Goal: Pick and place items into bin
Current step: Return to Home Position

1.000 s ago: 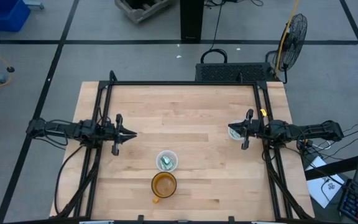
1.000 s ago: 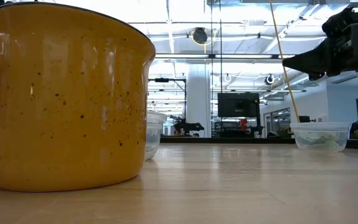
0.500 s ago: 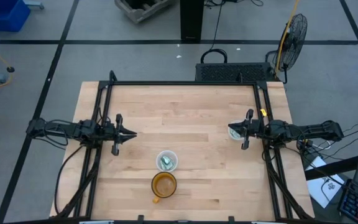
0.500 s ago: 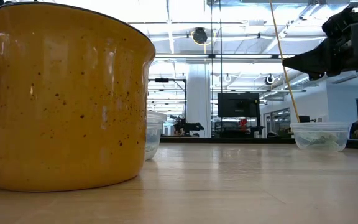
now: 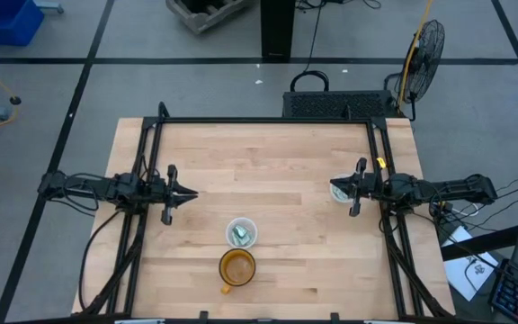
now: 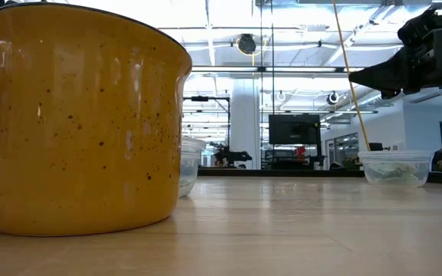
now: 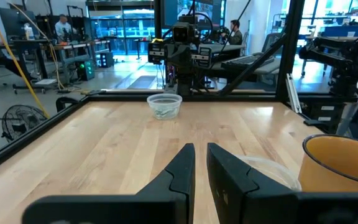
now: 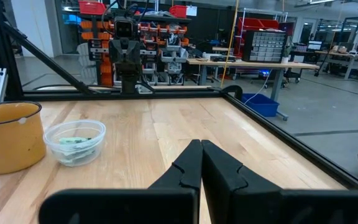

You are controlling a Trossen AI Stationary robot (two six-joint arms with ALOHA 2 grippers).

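The left gripper [image 5: 191, 193] hangs over the left side of the bench [image 5: 268, 153], and its fingers [image 7: 182, 168] are almost together with only a thin gap, holding nothing. In the middle, green-and-white packets [image 5: 240, 236] lie in a clear bin [image 5: 253, 225] just beside a yellow mug [image 5: 237, 267]. On the right, more packets lie in a second clear bin [image 6: 394, 161], and the right gripper [image 5: 334, 188] hangs just above it with its fingers pressed together.

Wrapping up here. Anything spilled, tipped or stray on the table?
Nothing stands out. The middle bin and the right bin stand upright with packets inside, the yellow mug stands upright beside the middle bin, and no loose packet shows on the table. The left tool and right tool are empty at its sides.
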